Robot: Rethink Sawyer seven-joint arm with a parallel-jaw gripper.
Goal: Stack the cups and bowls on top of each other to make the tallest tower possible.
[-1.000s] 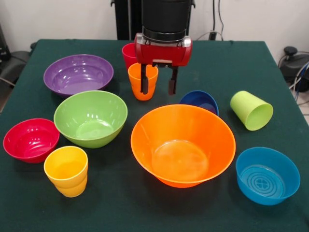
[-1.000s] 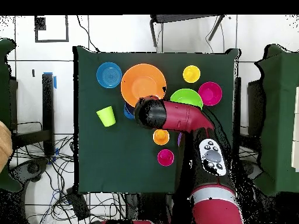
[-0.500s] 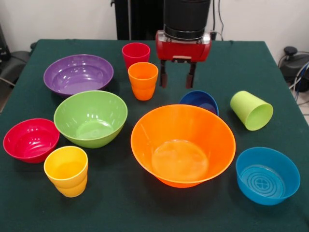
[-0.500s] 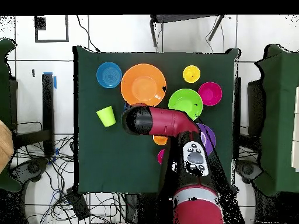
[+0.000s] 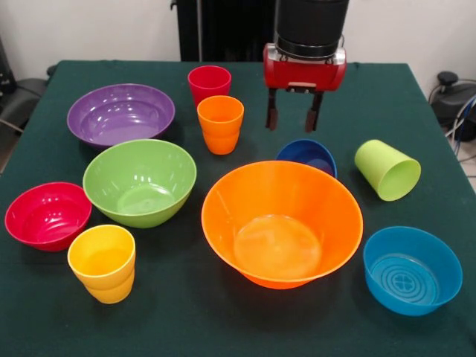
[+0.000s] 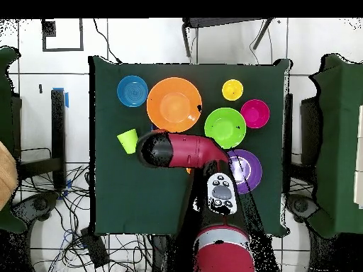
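Note:
My gripper [image 5: 292,119] hangs open and empty just behind the dark blue bowl [image 5: 307,155]. To its left stand the orange cup [image 5: 220,124] and the red cup [image 5: 209,83]. The large orange bowl [image 5: 282,223] sits at the centre front. Purple [image 5: 121,113], lime green [image 5: 140,182] and red [image 5: 47,216] bowls lie to the left, with the yellow cup [image 5: 102,262] in front of them. A light green cup [image 5: 387,169] lies on its side at the right, behind the light blue bowl [image 5: 413,269]. Every piece stands singly; no tower is in view.
The table [image 5: 89,327] is covered in dark green cloth. In the overhead view the arm [image 6: 181,150] covers the dark blue bowl and the gripper, beside the orange bowl [image 6: 174,103] and the light green cup [image 6: 127,140]. Chairs and cables surround the table.
The open gripper has moved right in the front view, from over the orange cup to behind the dark blue bowl. The cups and bowls have not moved.

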